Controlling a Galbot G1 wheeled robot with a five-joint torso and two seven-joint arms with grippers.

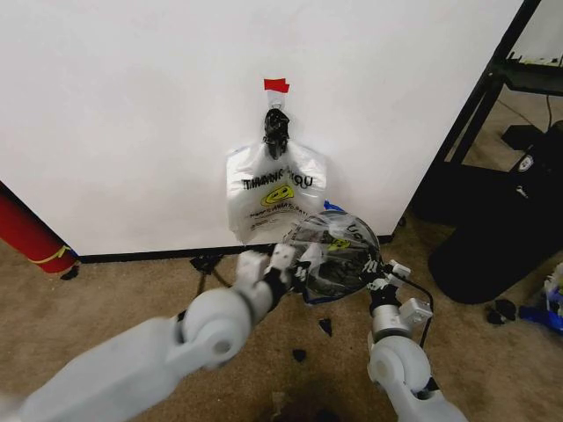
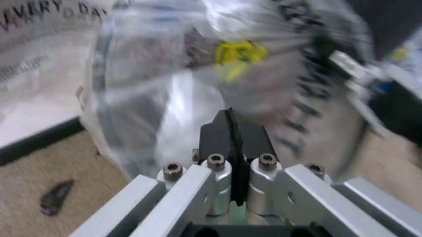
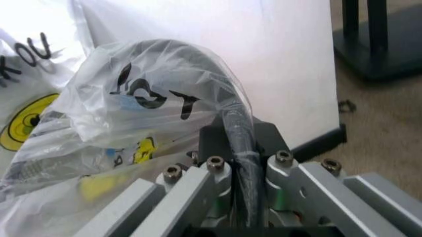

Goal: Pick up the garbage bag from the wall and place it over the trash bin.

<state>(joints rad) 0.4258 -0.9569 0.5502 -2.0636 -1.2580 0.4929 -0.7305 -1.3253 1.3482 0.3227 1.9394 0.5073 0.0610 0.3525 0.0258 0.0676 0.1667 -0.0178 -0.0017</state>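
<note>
The garbage bag (image 1: 341, 236) is stretched over the trash bin (image 1: 327, 274), whose black mesh shows through the thin plastic, low on the carpet by the wall (image 1: 132, 114). My left gripper (image 1: 283, 261) is at the bin's left edge. Its fingers are shut (image 2: 230, 121) with the bag's film (image 2: 191, 74) pressed against them. At the bin's right edge, my right gripper (image 1: 385, 271) is shut (image 3: 237, 136) on the bag (image 3: 132, 94) where it wraps the bin's black rim (image 3: 228, 106).
A bunch of same-print bags (image 1: 274, 189) hangs from a black knot (image 1: 276, 130) under red tape (image 1: 276, 85). A big black bin (image 1: 501, 237) and a black shelf frame (image 1: 479, 97) stand to the right. A red cylinder (image 1: 26, 233) leans at the left, and dark scraps (image 1: 325, 327) lie on the carpet.
</note>
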